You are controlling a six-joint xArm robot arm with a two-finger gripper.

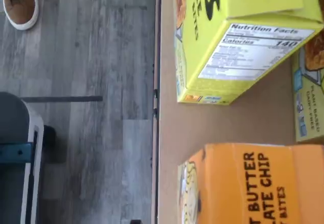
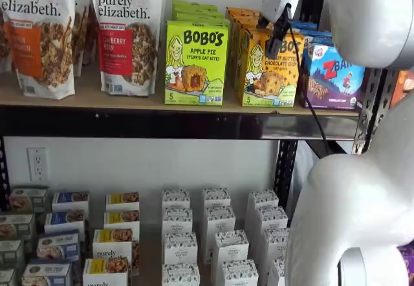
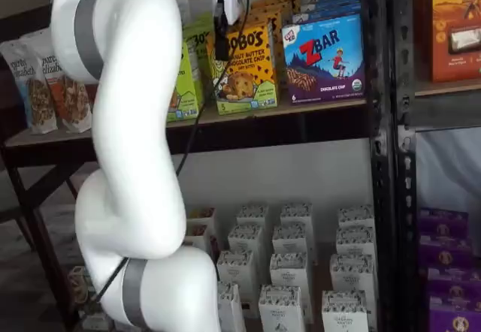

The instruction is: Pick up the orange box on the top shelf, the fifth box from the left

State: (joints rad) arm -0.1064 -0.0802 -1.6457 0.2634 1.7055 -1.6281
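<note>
The orange box stands upright on the top shelf, between a green Bobo's carton and a blue ZBar box. My gripper hangs in front of the orange box's upper front face, its black fingers seen side-on in both shelf views. Its jaws stand wide open with nothing between them. The wrist view shows the orange box near the shelf's front edge, and the board bare between it and the neighbouring carton.
Granola bags fill the shelf's left part. More orange and blue cartons stand behind the front row. Small white boxes crowd the lower shelf. A black upright rises right of the ZBar box. A brown shoe is on the floor.
</note>
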